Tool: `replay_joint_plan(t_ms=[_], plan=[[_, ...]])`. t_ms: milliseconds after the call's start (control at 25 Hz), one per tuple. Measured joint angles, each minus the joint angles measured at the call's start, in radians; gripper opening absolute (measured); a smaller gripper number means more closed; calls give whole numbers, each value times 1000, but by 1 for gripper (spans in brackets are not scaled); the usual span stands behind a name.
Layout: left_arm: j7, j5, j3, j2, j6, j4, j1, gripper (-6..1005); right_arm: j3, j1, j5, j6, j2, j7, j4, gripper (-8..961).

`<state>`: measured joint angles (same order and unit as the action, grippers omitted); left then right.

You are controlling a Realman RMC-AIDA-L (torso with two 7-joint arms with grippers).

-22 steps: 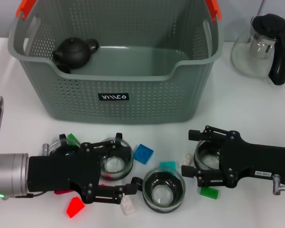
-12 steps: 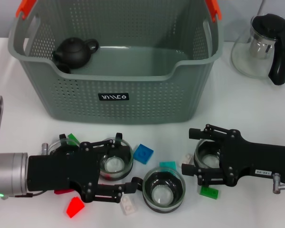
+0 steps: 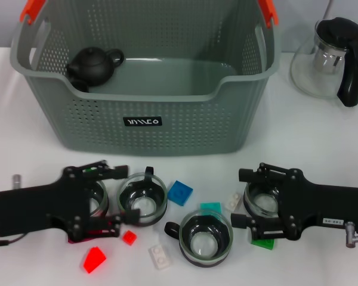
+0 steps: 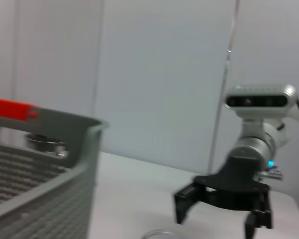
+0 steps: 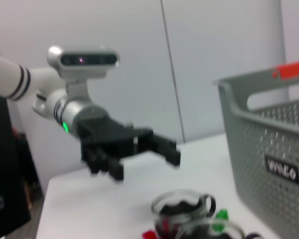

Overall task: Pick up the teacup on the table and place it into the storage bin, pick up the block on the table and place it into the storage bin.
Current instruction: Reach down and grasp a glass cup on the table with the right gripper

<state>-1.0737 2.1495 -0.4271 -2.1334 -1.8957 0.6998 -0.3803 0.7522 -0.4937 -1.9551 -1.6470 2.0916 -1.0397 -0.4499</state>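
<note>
The grey-green storage bin [image 3: 142, 122] stands at the back, also seen in the left wrist view [image 4: 40, 174] and the right wrist view [image 5: 269, 149]. Glass teacups with black handles sit in front of it. My left gripper [image 3: 118, 199] is open, its fingers on either side of the leftmost teacup [image 3: 99, 196]. My right gripper [image 3: 240, 198] is open around the rightmost teacup [image 3: 259, 201]. Two more teacups [image 3: 142, 201] [image 3: 206, 239] stand between the grippers. Blocks lie around them: blue [image 3: 179, 192], teal [image 3: 210, 207], red [image 3: 94, 260], white [image 3: 160, 257], green [image 3: 262, 242].
A black teapot [image 3: 94, 64] lies inside the bin at its left. A glass pitcher [image 3: 331, 56] with a black handle stands at the back right. A small red block [image 3: 129, 237] and a white block [image 3: 234, 201] lie among the cups.
My left gripper has drawn back to the left, off the second teacup, and now straddles the leftmost one. The right gripper has barely moved.
</note>
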Motion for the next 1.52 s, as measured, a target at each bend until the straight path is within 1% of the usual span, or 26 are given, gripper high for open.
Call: replay_joint_plan(t_ms=[80,160,360,520,640,760,840,1000,1080,1160,1280,1400,1520], plan=[[1,0,30,3,-6,13,15,843,2,-4,-40,1,-2,-41,-23,942],[1,1,40,3,-7,22,22,842,3,-9,-81,2,-1,-94,-65,942],[-4,19,40,0,3,21,21,842,21,-33,-178,-30,3,-278,-228,943],[-4,20,40,0,4,18,18,841,70,-73,-278,-78,1,-441,-366,944],[-5,21,41,-1,4,17,18,841,106,-117,-361,-114,3,-536,-438,934],[-5,21,41,-2,4,15,18,841,117,-179,-401,-161,3,-572,-457,918],[-5,20,41,-2,4,13,18,841,114,-213,-395,-180,5,-572,-444,879],[-5,16,42,-3,4,11,18,840,114,-272,-382,-182,6,-596,-394,801],[-5,15,42,-4,4,10,18,840,129,-293,-390,-172,6,-632,-380,806],[-5,15,42,-5,4,10,17,840,165,-309,-414,-163,7,-672,-380,804],[-6,14,42,-5,4,8,17,840,264,-326,-459,-158,10,-733,-404,802],[-6,14,42,-5,4,5,17,840,368,-333,-527,-155,16,-820,-466,799],[-4,14,42,-5,5,-2,15,840,427,-334,-566,-172,17,-882,-548,797]])
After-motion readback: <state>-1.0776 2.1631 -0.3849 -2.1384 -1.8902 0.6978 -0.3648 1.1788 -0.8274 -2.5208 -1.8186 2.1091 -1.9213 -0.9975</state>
